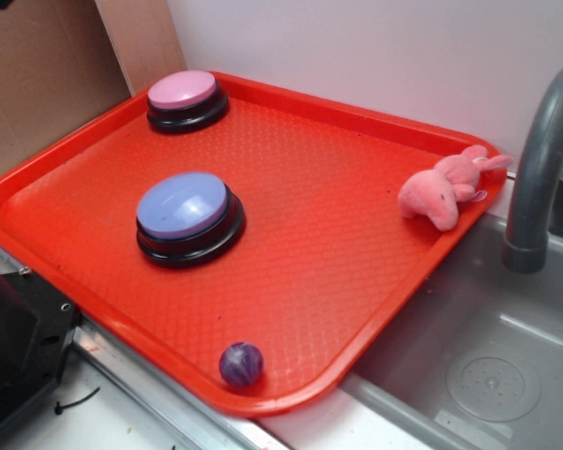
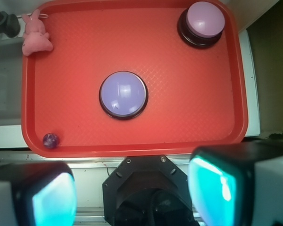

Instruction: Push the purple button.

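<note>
On red tray (image 2: 132,28), purple button (image 2: 123,95) well beyond open tool (image 2: 132,195)

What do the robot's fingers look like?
In the wrist view, the gripper has two chunky fingers with glossy teal pads set in black and grey frames. Between them sits a black, angular body with small screws.

No text, label, brand, number or sign could be read in either view. The purple button (image 1: 183,206), the pink button (image 1: 182,90) and the tray (image 1: 357,281) carried no writing that showed.
</note>
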Tool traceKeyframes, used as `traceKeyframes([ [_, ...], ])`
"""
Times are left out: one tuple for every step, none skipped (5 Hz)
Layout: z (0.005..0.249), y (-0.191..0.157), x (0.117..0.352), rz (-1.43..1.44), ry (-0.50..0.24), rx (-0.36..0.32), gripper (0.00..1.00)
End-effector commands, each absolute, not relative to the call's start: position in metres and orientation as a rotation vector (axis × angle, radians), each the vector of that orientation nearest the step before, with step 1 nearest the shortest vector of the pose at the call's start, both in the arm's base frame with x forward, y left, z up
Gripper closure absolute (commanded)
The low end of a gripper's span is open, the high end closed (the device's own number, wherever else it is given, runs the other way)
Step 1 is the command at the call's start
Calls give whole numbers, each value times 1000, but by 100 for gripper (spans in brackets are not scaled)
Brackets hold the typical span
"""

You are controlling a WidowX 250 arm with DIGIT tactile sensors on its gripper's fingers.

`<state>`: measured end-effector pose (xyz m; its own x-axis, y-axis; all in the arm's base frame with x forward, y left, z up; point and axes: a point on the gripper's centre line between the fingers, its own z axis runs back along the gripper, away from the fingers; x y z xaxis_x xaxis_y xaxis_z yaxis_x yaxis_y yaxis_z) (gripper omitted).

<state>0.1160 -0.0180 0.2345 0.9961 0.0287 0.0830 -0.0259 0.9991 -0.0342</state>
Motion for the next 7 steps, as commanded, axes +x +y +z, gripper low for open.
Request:
traceKeyframes([
  [234, -18, 116, 27, -84, -33, 0],
  [196, -27, 159, -188, -136, -39, 0],
  [152, -43, 184, -328, -134, -13, 0],
  [124, -40, 188, -393, -180, -25, 0],
  [107, -23, 186, -365, -168, 3, 0],
  [81, -9, 190, -357, -142, 1, 0],
  [64, -12, 199, -381, -121, -18, 0],
])
